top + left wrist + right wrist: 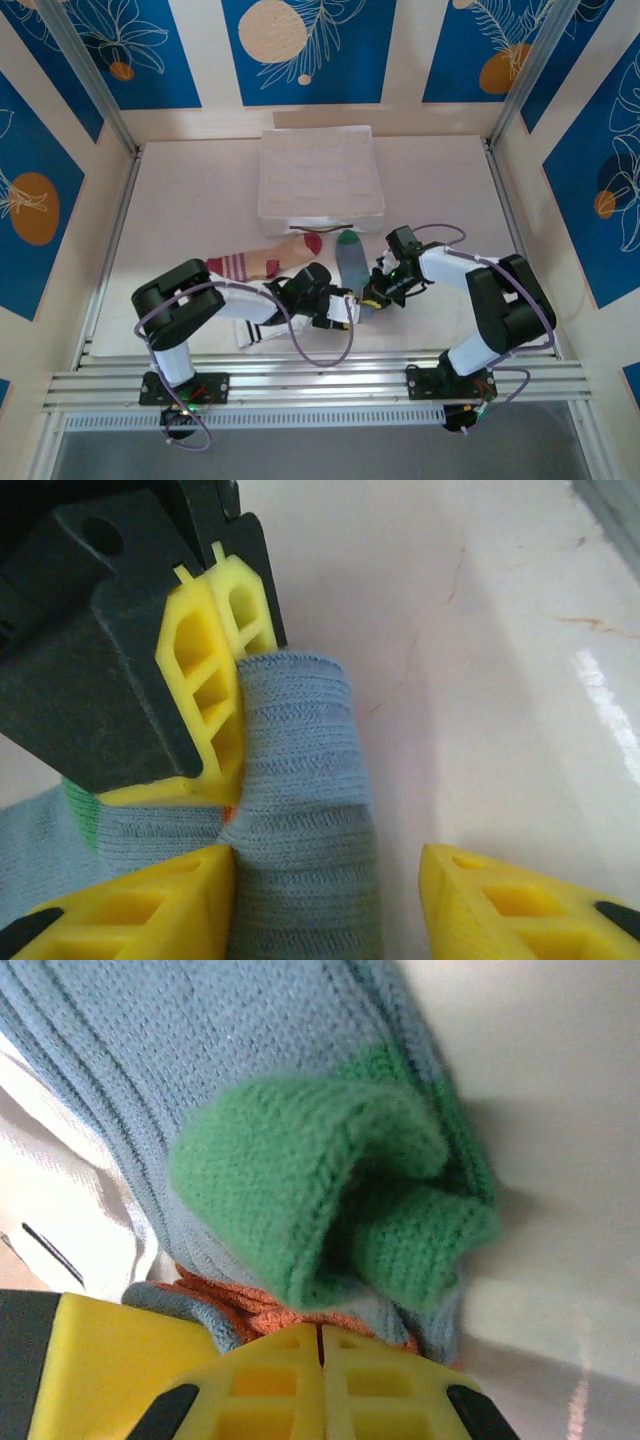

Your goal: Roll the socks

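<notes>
The grey sock [352,262] lies near the table's middle, its green toe toward the white box. Its near end is folded into a thick roll [300,810]. My left gripper [325,900] stands open around that roll: the left finger [150,905] touches the fabric and the right finger [510,905] is clear of it. My right gripper [320,1360] is shut at the sock's orange edge [270,1310], below a green patch [320,1180]; its fingers [215,680] press against the roll. Both grippers meet over the sock [358,298]. The tan sock [265,262] and the white sock [250,332] lie to the left.
The white fabric compartment box [320,178] stands behind the socks at the table's centre back. The white sock sits partly under my left arm [240,300]. Metal rails [320,378] run along the near edge, and bare table [480,660] lies right of the roll.
</notes>
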Controlling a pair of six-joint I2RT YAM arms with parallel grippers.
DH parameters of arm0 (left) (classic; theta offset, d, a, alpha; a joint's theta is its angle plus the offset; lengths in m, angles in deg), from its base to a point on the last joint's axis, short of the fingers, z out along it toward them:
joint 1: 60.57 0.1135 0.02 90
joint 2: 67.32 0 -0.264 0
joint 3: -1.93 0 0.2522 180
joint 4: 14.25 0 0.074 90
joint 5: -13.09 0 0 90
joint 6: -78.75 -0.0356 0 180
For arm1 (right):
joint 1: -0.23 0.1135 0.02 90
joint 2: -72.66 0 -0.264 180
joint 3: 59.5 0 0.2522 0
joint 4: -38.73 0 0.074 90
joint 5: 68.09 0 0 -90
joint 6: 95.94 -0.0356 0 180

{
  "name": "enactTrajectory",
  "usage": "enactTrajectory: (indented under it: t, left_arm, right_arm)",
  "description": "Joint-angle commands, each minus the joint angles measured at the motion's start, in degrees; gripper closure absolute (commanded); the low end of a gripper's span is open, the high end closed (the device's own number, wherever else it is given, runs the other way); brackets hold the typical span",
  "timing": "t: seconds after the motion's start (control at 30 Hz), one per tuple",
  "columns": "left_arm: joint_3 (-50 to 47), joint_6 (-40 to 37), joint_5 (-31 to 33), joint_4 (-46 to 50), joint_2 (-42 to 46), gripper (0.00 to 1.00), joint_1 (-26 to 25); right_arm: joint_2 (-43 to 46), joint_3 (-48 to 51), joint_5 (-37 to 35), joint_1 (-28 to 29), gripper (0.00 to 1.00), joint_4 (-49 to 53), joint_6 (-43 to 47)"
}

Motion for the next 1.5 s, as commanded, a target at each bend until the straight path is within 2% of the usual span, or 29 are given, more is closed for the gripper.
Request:
enactTrajectory:
  t: [0.0, 0.07, 0.13, 0.23, 0.3, 0.4, 0.5, 0.67, 0.9, 0.93, 1.0, 1.13, 1.33, 1.47]
  left_arm:
    - [1.58, -1.15, 1.36, 0.75, -2.34, 0.55, -0.49]
    - [2.7, -1.06, 1.0, 3.4, -2.91, 0.73, -0.41]
    - [4.74, -0.43, -0.67, 8.33, -3.18, 1.0, -0.28]
    - [7.02, 1.96, -6.3, 14.01, -3.36, 1.0, 0.78]
    - [9.19, 4.96, -11.14, 17.8, -3.95, 1.0, 2.14]
    - [12.3, 8.58, -17.6, 23.0, -5.47, 1.0, 3.99]
    - [15.98, 10.89, -22.9, 28.26, -8.05, 1.0, 5.53]
    - [21.9, 13.93, -27.22, 36.1, -12.55, 1.0, 7.42]
    - [27.3, 23.47, -33.19, 40.77, -16.81, 1.0, 11.02]
    - [27.79, 24.76, -34.22, 41.0, -17.42, 1.0, 11.36]
    - [28.79, 26.82, -35.84, 41.24, -18.35, 1.0, 11.77]
    - [28.9, 27.72, -34.4, 41.09, -18.86, 1.0, 11.77]
    - [23.83, 26.49, -28.52, 34.97, -14.23, 0.74, 11.76]
    - [18.54, 21.36, -25.22, 28.9, -7.54, 0.61, 11.25]
  right_arm:
    - [-2.53, 1.07, -4.37, 0.09, 1.0, 1.75, 1.11]
    - [-1.62, 1.18, -3.9, 0.09, 0.91, 1.55, 1.29]
    - [1.04, 1.73, -3.86, -0.05, 0.7, 1.41, 1.37]
    - [7.82, 2.83, -5.22, -1.85, 0.51, 3.09, 2.16]
    - [12.26, 3.75, -5.11, -3.67, 0.49, 3.87, 2.86]
    - [18.87, 6.07, -3.76, -6.26, 0.49, 3.05, 3.4]
    - [22.36, 8.92, -0.9, -6.56, 0.5, -1.5, 3.1]
    - [20.31, 13.36, 3.7, -5.27, 0.48, -12.19, 0.67]
    - [17.46, 15.53, 3.37, -3.91, 0.48, -16.2, -0.07]
    - [17.47, 15.72, 3.05, -3.92, 0.5, -16.34, -0.19]
    - [17.15, 15.78, 1.42, -4.02, 0.6, -15.89, -0.58]
    - [13.89, 13.53, -2.55, -4.13, 0.79, -12.57, -1.21]
    - [5.66, 8.22, -6.65, -3.77, 0.89, -4.5, -0.73]
    - [3.37, 6.64, -8.23, -2.29, 0.93, -2.5, -1.24]
